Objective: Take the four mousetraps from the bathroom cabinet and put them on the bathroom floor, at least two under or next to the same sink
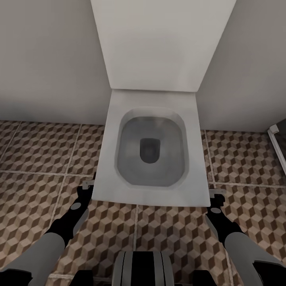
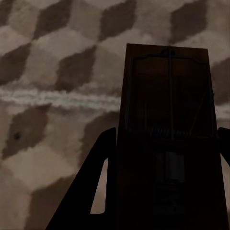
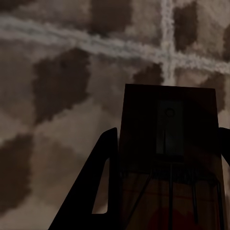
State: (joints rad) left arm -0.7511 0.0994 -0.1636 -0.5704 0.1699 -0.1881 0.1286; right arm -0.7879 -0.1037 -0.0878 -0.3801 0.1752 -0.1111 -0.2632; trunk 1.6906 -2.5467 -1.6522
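Each of my grippers is shut on a mousetrap. In the left wrist view the left gripper (image 2: 165, 143) clamps a dark flat mousetrap (image 2: 167, 91) with a wire bar, hanging above the cube-pattern bathroom floor (image 2: 52, 57). The right gripper (image 3: 165, 141) holds another mousetrap (image 3: 167, 110) over a grout crossing (image 3: 167, 57). From the head camera, the left gripper (image 1: 87, 187) and right gripper (image 1: 216, 196) hang low over the floor (image 1: 35, 151), at either front corner of the toilet. The cabinet and the sink are out of view.
A white toilet (image 1: 153, 196) with its lid (image 1: 159, 39) raised stands straight ahead against a pale wall (image 1: 43, 59). A white frame (image 1: 276, 139) runs along the right edge. My base (image 1: 143, 268) sits at the bottom centre. Tiled floor lies open on both sides.
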